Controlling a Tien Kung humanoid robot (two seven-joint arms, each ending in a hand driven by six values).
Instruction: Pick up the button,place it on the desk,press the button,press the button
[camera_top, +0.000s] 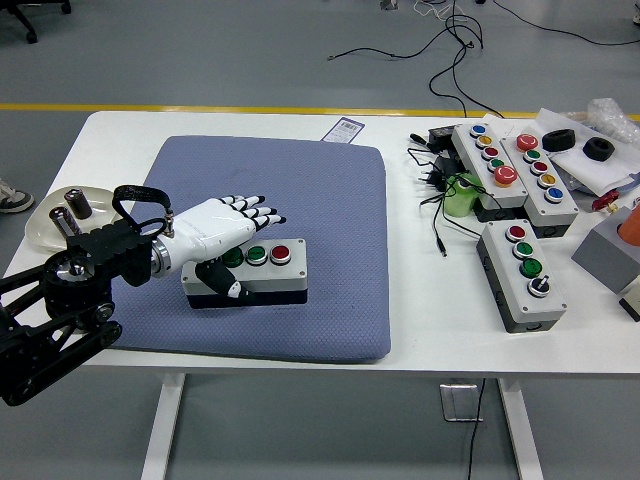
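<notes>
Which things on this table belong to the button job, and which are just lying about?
In the job: button box on the blue mat; left hand, fingers spread over it.

Lying about: three other button boxes, cables, dish, black rings.

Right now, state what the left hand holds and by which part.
Nothing is firmly held: the left hand lies with fingers spread over the button box, thumb against its near left side.

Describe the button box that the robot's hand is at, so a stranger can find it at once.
Look at the blue padded mat on the white table. At its near-left part lies a grey-white button box, with the white left hand over its left end. Unlike the boxes right of the mat, it lies on the mat and shows green and red buttons.
</notes>
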